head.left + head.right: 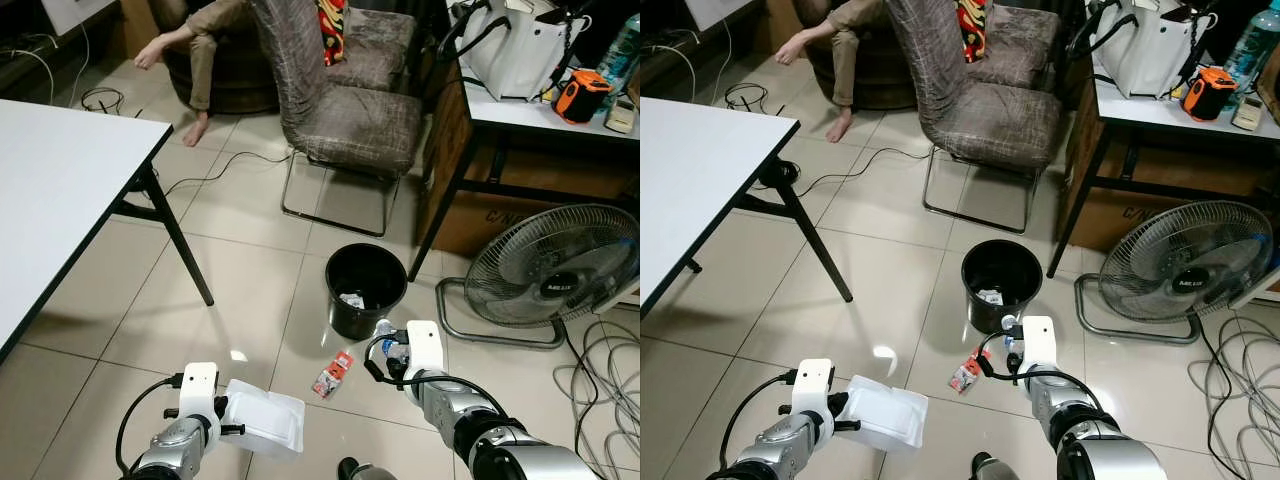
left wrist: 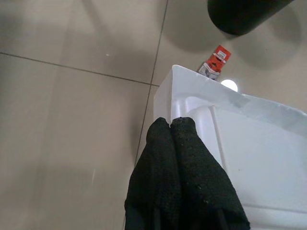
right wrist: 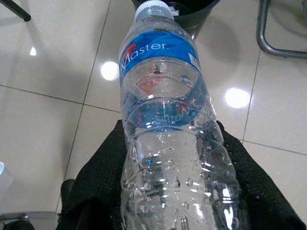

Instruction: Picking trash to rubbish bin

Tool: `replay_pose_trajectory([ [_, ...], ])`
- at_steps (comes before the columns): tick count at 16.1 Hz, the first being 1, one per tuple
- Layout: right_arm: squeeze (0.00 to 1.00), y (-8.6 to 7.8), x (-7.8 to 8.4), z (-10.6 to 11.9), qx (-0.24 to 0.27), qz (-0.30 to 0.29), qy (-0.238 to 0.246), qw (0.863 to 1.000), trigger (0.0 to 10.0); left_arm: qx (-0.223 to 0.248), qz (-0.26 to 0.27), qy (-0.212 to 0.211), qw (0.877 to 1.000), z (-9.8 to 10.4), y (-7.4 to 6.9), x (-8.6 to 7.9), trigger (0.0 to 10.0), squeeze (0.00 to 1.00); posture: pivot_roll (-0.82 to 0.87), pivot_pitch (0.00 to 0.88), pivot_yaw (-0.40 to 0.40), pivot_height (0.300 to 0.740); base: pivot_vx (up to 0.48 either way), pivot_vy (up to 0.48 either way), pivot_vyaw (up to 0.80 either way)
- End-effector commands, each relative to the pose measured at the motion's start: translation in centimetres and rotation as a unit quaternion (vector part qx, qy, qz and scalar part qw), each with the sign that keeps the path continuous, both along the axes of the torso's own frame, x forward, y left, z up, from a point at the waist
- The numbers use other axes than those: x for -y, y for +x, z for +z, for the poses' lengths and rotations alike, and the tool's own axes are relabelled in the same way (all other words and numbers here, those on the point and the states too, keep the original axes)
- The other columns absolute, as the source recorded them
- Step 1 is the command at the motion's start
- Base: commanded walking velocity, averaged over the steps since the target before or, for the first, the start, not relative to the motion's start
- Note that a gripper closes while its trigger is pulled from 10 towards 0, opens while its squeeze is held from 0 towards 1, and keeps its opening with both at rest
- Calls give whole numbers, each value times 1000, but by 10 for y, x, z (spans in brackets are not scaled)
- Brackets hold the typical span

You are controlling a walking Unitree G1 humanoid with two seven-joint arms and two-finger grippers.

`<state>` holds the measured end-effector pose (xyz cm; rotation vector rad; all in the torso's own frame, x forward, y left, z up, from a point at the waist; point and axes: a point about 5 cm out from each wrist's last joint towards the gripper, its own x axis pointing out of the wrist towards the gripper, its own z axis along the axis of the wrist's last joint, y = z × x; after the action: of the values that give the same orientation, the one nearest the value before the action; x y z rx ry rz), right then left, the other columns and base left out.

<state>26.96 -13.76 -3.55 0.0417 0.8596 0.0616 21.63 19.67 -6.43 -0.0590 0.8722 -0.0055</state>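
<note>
My right gripper [image 3: 168,191] clamps the water bottle [image 3: 168,124], my left gripper [image 2: 184,158] pinches the foam tray [image 2: 249,143]; I should centre the bottle over the black bin [image 1: 366,288] before release.

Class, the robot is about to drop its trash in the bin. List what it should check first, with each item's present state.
1. Right gripper shut on the plastic bottle: ok.
2. Left gripper shut on the white foam box: ok.
3. Black bin upright and open-topped: ok.
4. Bottle over the bin mouth: not ok, it sits short of the rim.
5. Red wrapper picked up: not ok, on the floor.
6. Room in the bin for the box: ok, it is nearly empty.
</note>
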Motion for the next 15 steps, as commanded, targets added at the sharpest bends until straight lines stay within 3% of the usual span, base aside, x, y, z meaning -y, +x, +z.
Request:
replay_pose_trajectory([
  [1, 0, -1, 1, -1, -5, 0, -2, 1000, 10000, -11, -4, -2, 1000, -3, -4, 0, 10000, 0, 28, 87, -1, 740, 0, 0, -756],
  [12, 0, -2, 0, -1, -6, 0, -1, 1000, 10000, -10, -4, -6, 1000, -2, -4, -1, 10000, 0, 29, 86, 4, 740, 0, 0, -751],
  [15, 0, -2, 0, -2, -7, 0, -2, 1000, 10000, -12, -7, -7, 1000, -3, -5, -1, 10000, 0, 25, 89, 2, 740, 349, 0, -750],
])
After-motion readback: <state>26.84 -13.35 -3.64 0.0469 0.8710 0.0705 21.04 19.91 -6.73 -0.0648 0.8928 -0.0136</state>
